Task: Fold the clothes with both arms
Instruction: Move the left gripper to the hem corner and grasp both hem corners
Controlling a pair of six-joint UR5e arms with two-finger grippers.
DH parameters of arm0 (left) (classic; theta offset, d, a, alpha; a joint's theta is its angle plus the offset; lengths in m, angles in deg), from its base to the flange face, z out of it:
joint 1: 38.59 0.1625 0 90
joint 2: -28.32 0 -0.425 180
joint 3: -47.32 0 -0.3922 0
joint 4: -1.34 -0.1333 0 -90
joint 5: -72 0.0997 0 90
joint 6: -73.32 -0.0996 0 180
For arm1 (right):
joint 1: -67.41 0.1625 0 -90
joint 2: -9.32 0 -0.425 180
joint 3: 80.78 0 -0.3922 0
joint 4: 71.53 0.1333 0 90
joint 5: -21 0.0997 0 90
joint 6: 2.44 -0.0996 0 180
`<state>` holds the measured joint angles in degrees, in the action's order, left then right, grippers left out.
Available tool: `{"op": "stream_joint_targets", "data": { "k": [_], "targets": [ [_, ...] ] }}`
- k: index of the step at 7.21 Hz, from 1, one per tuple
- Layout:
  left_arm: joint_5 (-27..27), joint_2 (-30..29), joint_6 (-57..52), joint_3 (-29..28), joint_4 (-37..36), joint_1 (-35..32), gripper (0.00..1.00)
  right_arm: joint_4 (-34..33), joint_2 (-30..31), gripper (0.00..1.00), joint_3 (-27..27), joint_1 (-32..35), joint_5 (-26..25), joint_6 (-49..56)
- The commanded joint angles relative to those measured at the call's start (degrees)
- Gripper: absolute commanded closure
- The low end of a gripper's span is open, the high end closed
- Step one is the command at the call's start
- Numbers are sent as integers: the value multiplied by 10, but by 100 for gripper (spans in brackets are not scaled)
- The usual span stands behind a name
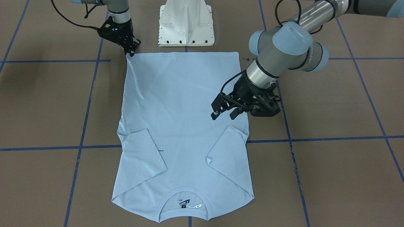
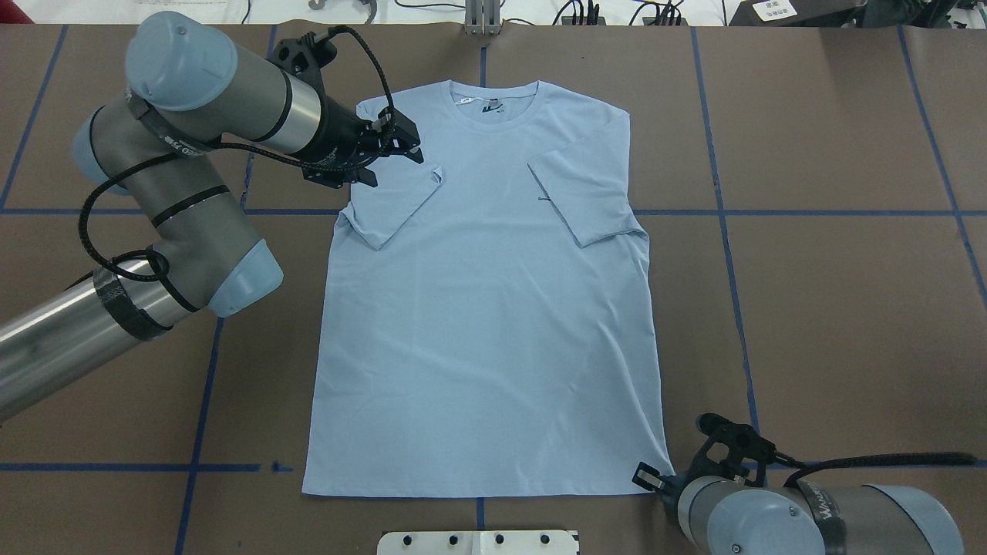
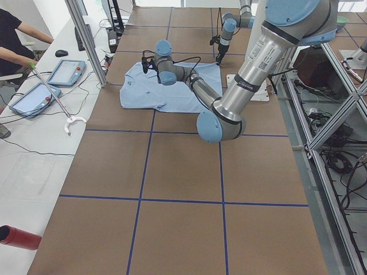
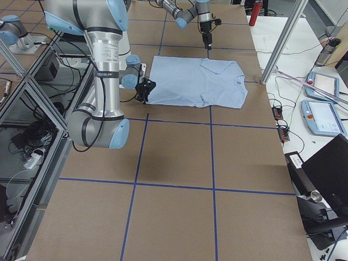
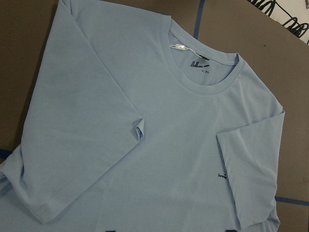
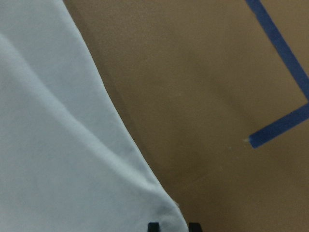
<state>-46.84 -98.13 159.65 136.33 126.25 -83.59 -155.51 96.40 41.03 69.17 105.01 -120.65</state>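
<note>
The light blue T-shirt (image 1: 183,119) lies flat on the brown table, collar (image 1: 184,205) away from the robot, both sleeves folded inward onto the body. My left gripper (image 1: 224,115) is open and empty, hovering well above the shirt's side edge next to a folded sleeve (image 2: 389,204). The left wrist view shows the collar and label (image 5: 200,65). My right gripper (image 1: 132,52) is at the hem corner nearest the robot. In its wrist view its fingertips (image 6: 153,226) stand close together around that corner of the cloth (image 6: 48,145).
The white pedestal base (image 1: 186,25) stands just behind the hem. Blue tape lines (image 1: 79,147) cross the table. A side bench with tablets (image 3: 63,71) and an operator (image 3: 11,40) lies beyond the collar end.
</note>
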Motion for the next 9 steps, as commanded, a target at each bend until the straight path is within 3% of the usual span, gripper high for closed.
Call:
{"op": "stream_joint_targets", "data": {
  "k": [1,3,4,5,6,7,9],
  "targets": [
    [0,0,2,5,-1,-1,19,0,-1,100,4,1,1,1],
    [3,32,44,47,-2,10,17,0,0,100,19,2,4,3],
    [22,108,49,132,-11,55,16,0,-2,100,21,2,4,3],
    [78,168,49,212,-67,109,16,0,-4,100,21,1,5,4],
    [117,186,66,260,-145,146,16,0,-5,100,21,3,6,4],
    [134,188,144,273,-172,184,17,0,-6,100,22,11,6,6],
    [226,253,251,288,-173,290,19,1,-6,100,46,33,16,9]
  ]
}}
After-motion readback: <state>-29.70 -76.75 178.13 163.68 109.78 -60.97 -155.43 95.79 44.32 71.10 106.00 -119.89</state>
